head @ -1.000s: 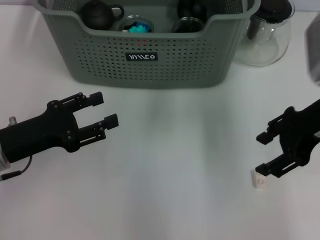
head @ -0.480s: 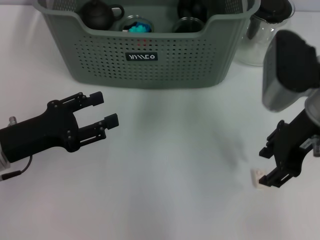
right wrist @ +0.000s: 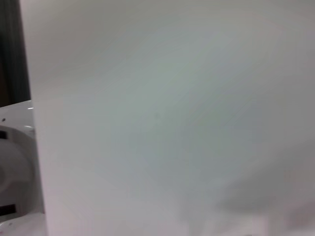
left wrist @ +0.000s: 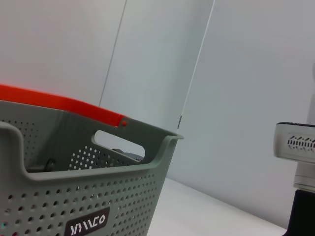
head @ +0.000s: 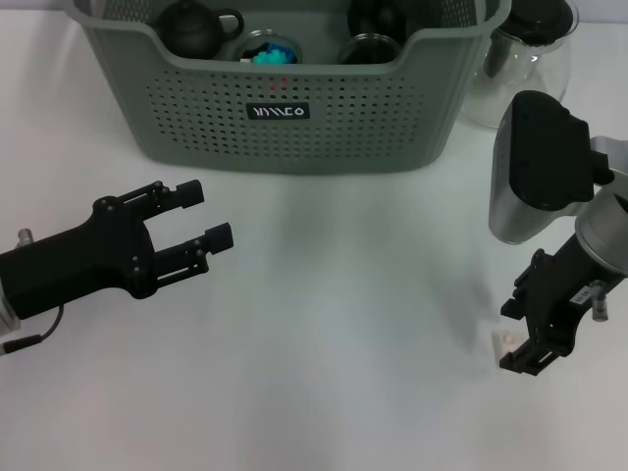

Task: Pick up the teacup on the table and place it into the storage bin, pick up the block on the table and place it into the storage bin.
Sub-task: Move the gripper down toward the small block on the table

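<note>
While the left claw [head: 201, 218] hangs idle over the white tabletop [head: 334, 294] on the robot's left, its black fingers [head: 186, 193] spread wide and holding nothing, the right claw [head: 518, 334] is low over the tabletop on the right side, pointing down at the small pale cream block [head: 504, 343]. Its fingers stand apart with the block just beside the lower one; whether they touch it cannot be told. Block lies on the tabletop, well apart from the large grey-green perforated plastic storage bin [head: 294, 108], which sits at the far edge, black label with white lettering facing the robot. Inside the bin: a dark round teapot [head: 193, 26], something turquoise in a dark-rimmed cup [head: 268, 51], other dark vessels. No teacup shows on the tabletop. Clear glass jug with black lid [head: 525, 64] stands just beside the bin's right end. Left wrist view shows the bin's cut-out handle [left wrist: 118, 143] and an orange-red strip behind its rim
</note>
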You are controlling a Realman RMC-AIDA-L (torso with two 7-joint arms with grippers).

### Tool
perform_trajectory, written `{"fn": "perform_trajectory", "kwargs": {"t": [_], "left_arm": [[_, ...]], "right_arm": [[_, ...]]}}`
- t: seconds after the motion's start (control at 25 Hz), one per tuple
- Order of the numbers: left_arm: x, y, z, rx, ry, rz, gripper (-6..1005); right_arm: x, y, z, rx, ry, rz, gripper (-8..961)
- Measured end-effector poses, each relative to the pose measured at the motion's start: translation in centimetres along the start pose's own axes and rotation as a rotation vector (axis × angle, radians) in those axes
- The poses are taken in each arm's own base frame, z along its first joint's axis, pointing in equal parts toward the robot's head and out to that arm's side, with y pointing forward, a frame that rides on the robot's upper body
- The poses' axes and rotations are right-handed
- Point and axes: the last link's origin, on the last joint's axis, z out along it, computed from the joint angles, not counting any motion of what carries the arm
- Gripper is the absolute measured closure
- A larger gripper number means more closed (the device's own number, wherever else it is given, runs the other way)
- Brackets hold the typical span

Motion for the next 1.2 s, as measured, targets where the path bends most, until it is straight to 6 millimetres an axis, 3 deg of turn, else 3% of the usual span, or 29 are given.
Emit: {"fn": "perform_trajectory", "kwargs": {"t": [0.8, 1.2], "left_arm": [[0.0, 0.0, 0.0, -0.001, -0.001, -0.003, 270], [0.0, 0.0, 0.0, -0.001, -0.001, -0.003, 270]], "right_arm": [[0.3, -0.1, 1.9, 0.001, 0.021, 0.006, 278], [0.5, -0.1, 2.0, 0.008, 0.031, 0.01, 407]]}}
